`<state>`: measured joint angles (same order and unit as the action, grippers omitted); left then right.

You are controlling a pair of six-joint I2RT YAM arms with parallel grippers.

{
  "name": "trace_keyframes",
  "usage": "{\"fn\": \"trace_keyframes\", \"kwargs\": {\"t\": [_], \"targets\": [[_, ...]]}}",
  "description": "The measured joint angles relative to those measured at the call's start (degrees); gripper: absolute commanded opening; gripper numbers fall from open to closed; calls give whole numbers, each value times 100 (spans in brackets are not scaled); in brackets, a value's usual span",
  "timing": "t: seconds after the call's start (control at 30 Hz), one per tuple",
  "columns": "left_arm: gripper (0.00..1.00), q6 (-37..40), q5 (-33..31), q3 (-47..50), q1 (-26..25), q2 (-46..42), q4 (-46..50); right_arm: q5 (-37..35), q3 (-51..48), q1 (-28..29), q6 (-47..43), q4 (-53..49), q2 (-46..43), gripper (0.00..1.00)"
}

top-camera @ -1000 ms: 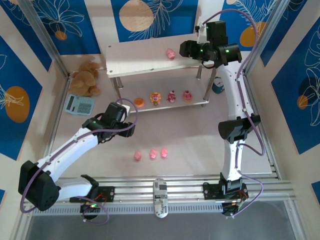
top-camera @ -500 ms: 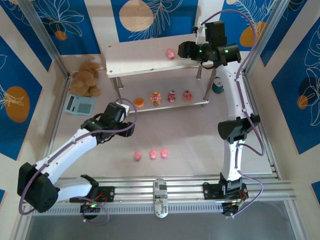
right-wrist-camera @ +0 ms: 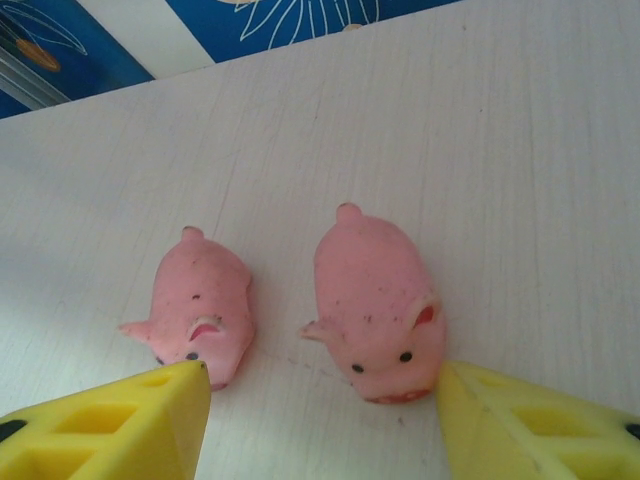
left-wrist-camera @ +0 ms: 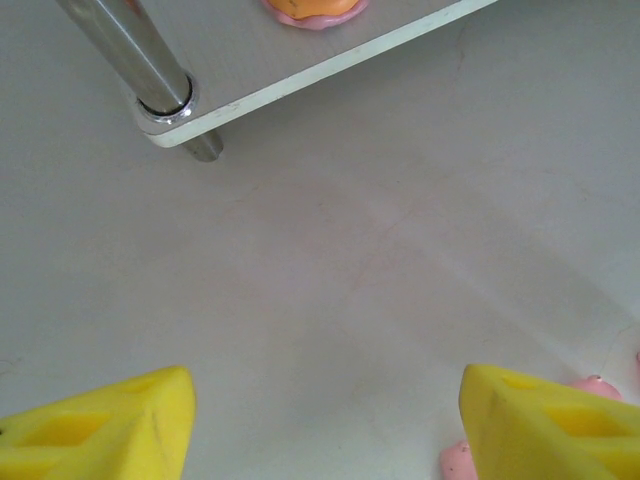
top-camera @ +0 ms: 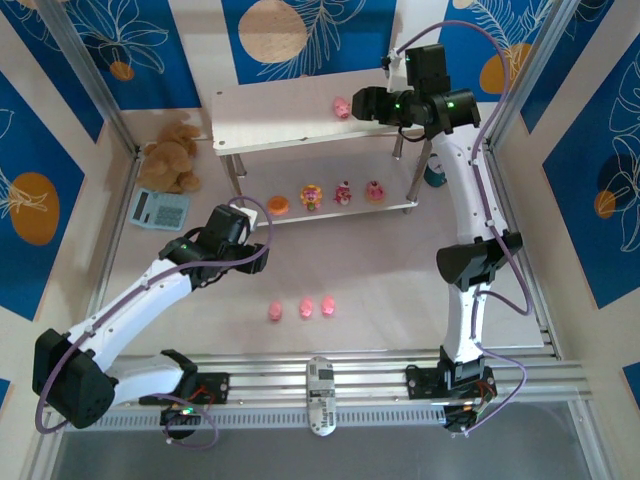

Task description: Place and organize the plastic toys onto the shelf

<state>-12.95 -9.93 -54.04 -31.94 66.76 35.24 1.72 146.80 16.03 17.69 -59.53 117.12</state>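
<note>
Three piglets (top-camera: 304, 309) in a left-right row on the table (top-camera: 380, 290), near side of the shelf (top-camera: 300, 215) | left claw (left-wrist-camera: 325, 380), spread and empty, hangs far-left of them, the nearer arm | right claw (right-wrist-camera: 320, 385), spread, is lined up with the right one of two more piglets (right-wrist-camera: 375, 300) on the top board (right-wrist-camera: 500, 120)

No text, brand, number or sign can be read anywhere. The keys and display of the teal calculator (top-camera: 160, 209) are too small to make out, and the marks on the small metal plate (top-camera: 320, 392) on the front rail are blurred.
</note>
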Motion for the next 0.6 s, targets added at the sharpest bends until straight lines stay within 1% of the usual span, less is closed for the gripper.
{"fn": "trace_keyframes", "kwargs": {"t": [0.13, 0.33, 0.5, 0.6], "targets": [[70, 0, 0, 0, 2, -31, 0, 4, -76, 22, -2, 2, -50, 62], [70, 0, -2, 31, 9, -70, 0, -48, -461, 39, 2, 175, -289, 62], [70, 0, -15, 61, 11, -72, 0, -269, -1005, 52, 2, 341, -728, 62], [70, 0, -17, 74, 20, -81, 0, -437, -975, 52, -9, 422, -848, 61]]}}
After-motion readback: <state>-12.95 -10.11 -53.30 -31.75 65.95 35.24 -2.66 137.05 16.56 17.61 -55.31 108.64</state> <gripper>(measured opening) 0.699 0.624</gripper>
